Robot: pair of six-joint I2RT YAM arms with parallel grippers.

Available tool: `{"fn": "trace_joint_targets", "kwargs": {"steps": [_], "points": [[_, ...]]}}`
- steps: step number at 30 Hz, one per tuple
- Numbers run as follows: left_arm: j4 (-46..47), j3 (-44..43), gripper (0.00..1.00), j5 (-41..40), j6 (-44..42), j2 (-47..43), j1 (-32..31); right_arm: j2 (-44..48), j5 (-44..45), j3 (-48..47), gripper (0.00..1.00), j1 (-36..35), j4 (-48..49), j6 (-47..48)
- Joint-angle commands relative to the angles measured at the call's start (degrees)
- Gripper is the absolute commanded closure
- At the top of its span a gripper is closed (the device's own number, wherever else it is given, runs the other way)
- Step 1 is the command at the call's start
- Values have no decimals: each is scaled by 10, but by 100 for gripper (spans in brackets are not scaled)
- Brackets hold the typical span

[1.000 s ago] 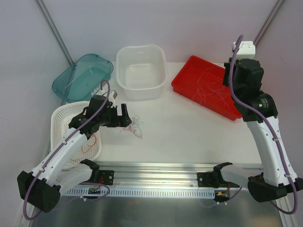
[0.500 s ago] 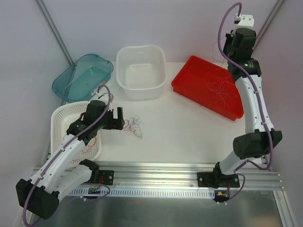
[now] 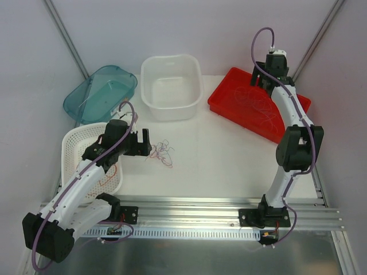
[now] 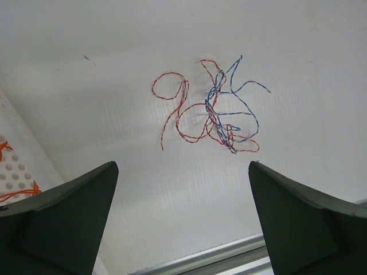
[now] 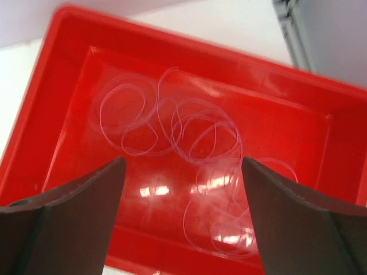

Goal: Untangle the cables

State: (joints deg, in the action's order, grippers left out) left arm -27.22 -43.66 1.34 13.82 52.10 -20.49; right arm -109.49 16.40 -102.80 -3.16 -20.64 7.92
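While the bench [image 3: 229, 160] holds a red tray [image 5: 298, 132] of pale cables [image 5: 198, 129] under the wide, empty right fingers [image 5: 63, 217], the little red-and-blue tangle [image 4: 217, 114] lies spread sideways just ahead of the wide, empty left fingers [image 4: 69, 217], so the left arm [image 3: 86, 172] is nearer.

cables [image 4: 212, 114] red & blu; tray [image 5: 57, 114] red
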Motion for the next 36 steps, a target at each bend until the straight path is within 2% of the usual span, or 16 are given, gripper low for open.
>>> {"fn": "trace_joint_targets", "kwargs": {"steps": [1, 7, 12, 13, 18, 22, 26, 29, 32, 36], "points": [[16, -1, 1, 22, -13, 4, 8, 99, -36, 43, 12, 3, 23, -45], [16, -4, 2, 52, -12, 20, 8, 206, -149, 152, 9, -17, -16, -67], [16, -7, 5, 109, -10, 49, 9, 319, -224, 281, 10, -77, -6, -77], [16, -9, 6, 113, -4, 59, 9, 334, -232, 332, 10, -100, 2, -99], [14, -13, 9, 126, 40, 94, 9, 419, -249, 446, 10, -188, 43, -124], [24, -15, 17, 114, 123, 127, 8, 458, -234, 516, 10, -278, 80, -137], [54, -6, 29, 118, 183, 157, 5, 480, -234, 575, 10, -325, 136, -170], [78, 5, 33, 111, 202, 165, -10, 482, -226, 601, 10, -353, 174, -189], [88, 19, 34, 98, 207, 163, -24, 465, -237, 604, 10, -374, 219, -197], [98, 46, 34, 90, 218, 137, -28, 383, -250, 575, 11, -403, 267, -197]]}}
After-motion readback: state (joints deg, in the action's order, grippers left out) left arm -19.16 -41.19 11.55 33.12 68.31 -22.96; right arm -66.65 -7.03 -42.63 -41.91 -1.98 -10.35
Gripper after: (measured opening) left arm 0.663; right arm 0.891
